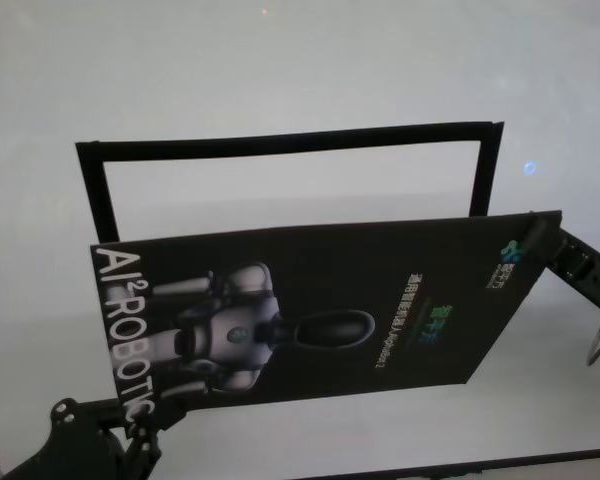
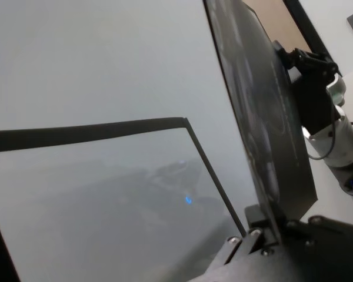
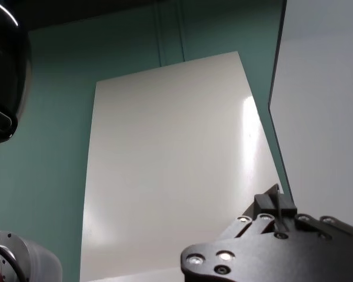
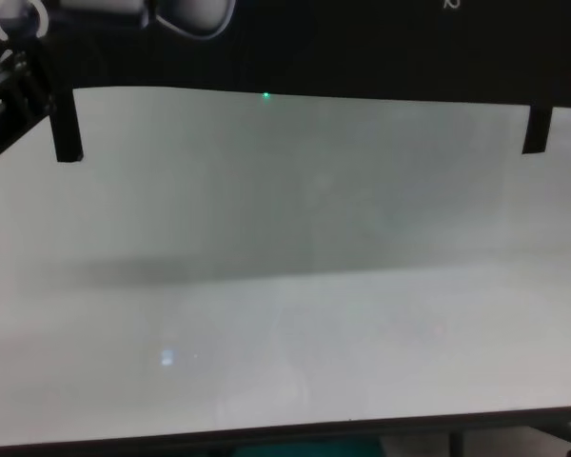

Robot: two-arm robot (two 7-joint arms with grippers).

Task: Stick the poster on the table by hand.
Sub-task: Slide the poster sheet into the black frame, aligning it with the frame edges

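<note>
The poster (image 1: 380,300), black with a grey-white robot picture and white letters, hangs tilted above the table (image 1: 280,70). My left hand (image 1: 135,425) is shut on its near left corner, by the big letters. My right hand (image 1: 533,238) is shut on its far right corner. The left wrist view shows the poster (image 2: 265,117) almost edge-on, its edge pinched in the left gripper (image 2: 265,238). In the right wrist view the right gripper (image 3: 276,208) clamps the sheet's thin edge (image 3: 281,88). In the chest view the poster's (image 4: 362,48) lower edge floats clear of the tabletop (image 4: 285,286).
A black rectangular outline (image 1: 280,140) lies flat on the table behind and under the poster. Two narrow black strips (image 4: 67,129) (image 4: 537,129) of the outline show below the poster's lower edge in the chest view. The table's dark front edge (image 4: 266,433) runs close to me. A white panel (image 3: 165,164) stands against a teal surface.
</note>
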